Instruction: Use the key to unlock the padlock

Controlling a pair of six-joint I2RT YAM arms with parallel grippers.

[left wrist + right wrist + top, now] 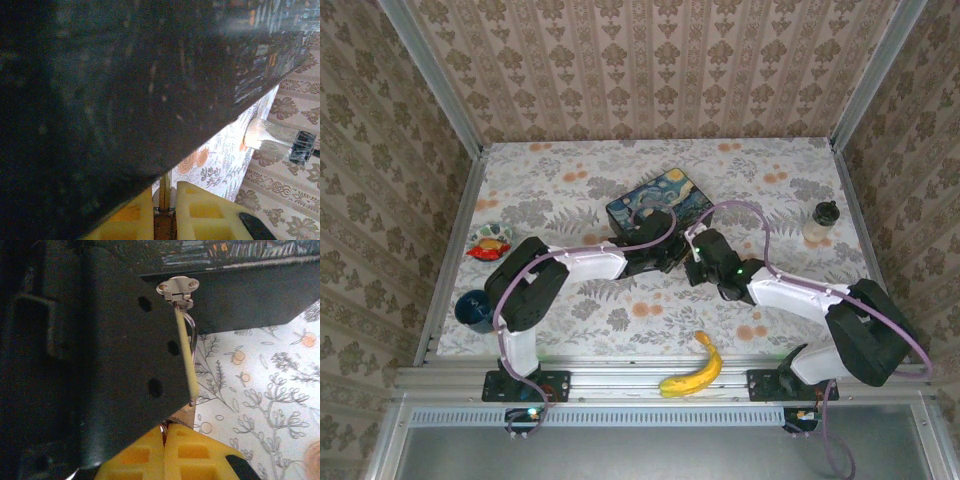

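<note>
Left claw (164, 201) pinches padlock (164, 184) between fingertips.

One tin (665, 195), one banana (695, 370), one jar (824, 222) — one blue cup (475, 311)

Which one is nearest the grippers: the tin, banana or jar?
The tin: the left gripper and right gripper meet at its near edge; banana and jar sit far off.

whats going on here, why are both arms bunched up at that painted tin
Both arms are working at the front latch of the starry-night tin, where the padlock hangs by its silvery shackle. The left gripper pinches a thin brass piece, apparently the padlock body. The right gripper is shut on a small metal piece, likely the key, just below it. Whether the lock is open is hidden.
</note>
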